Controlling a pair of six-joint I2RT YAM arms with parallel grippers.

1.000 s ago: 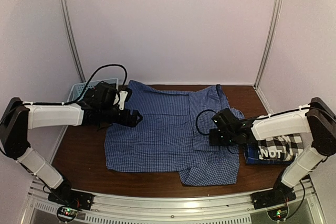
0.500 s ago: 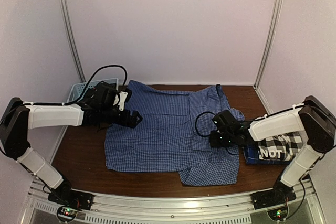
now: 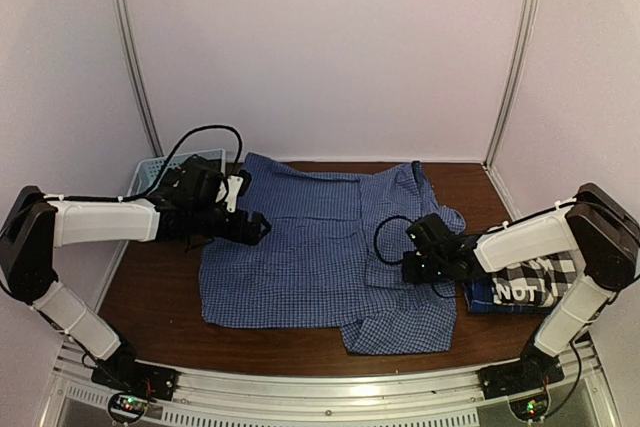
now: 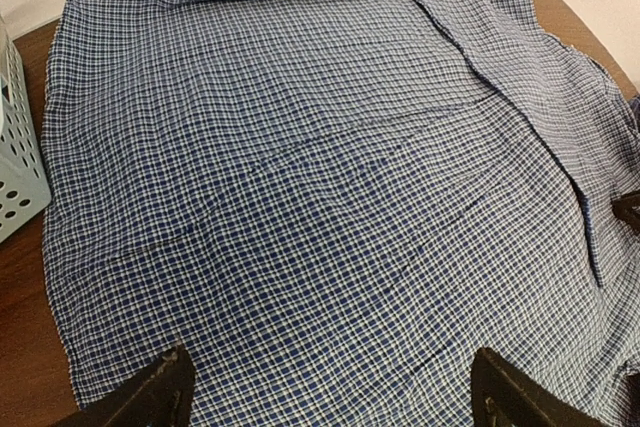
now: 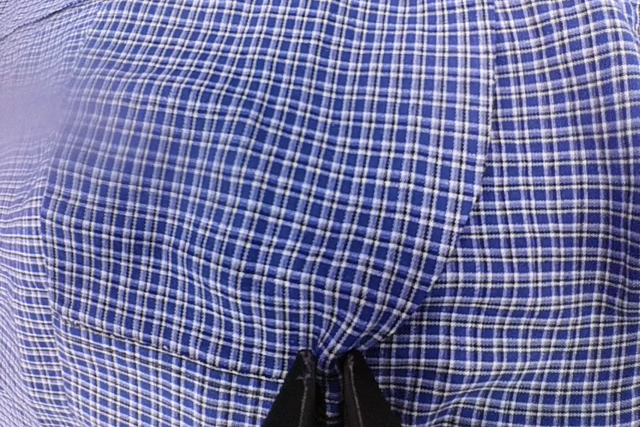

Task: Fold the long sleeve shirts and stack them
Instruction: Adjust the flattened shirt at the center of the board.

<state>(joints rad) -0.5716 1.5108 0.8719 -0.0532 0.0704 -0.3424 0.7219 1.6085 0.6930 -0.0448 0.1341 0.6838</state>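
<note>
You look down on a blue fine-check shirt spread flat over a brown tabletop, filling most of the view. A light blue lattice basket stands just beside its left edge. Your left tool shows two dark fingertips set wide apart along the bottom.

I am watching the table | blue check shirt lying flat, middle | basket sitting left | dark blue shirt lying right
</note>
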